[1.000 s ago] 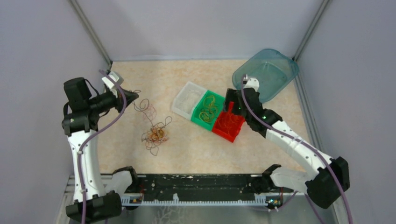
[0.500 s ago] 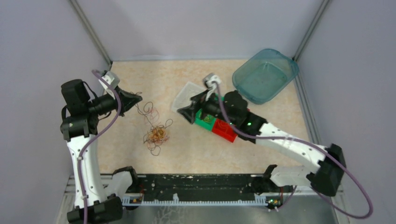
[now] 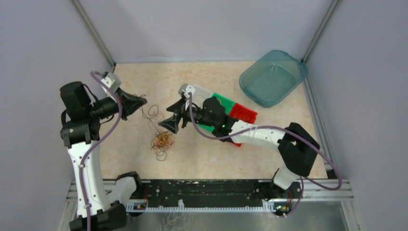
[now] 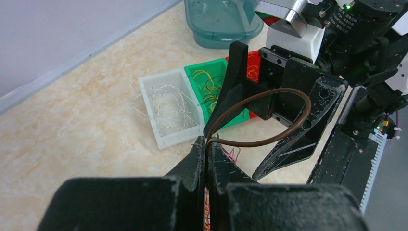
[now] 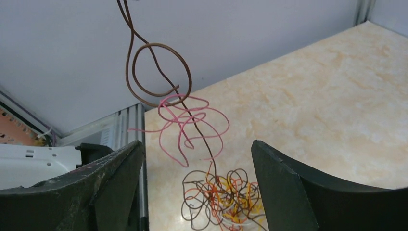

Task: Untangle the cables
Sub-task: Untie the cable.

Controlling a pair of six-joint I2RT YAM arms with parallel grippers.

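Cables left of trays (tub behind).

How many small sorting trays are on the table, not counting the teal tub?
3, side by side in a row: the white tray at one end, the green tray in the middle, the red tray at the other end, largely covered by the right arm.

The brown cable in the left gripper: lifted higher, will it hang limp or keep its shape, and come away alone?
Probably springy: the brown cable holds an open loop beyond the left gripper. Likely very light, being thin. It may not come alone: a pink cable hangs on it, and its end runs into the tangle.
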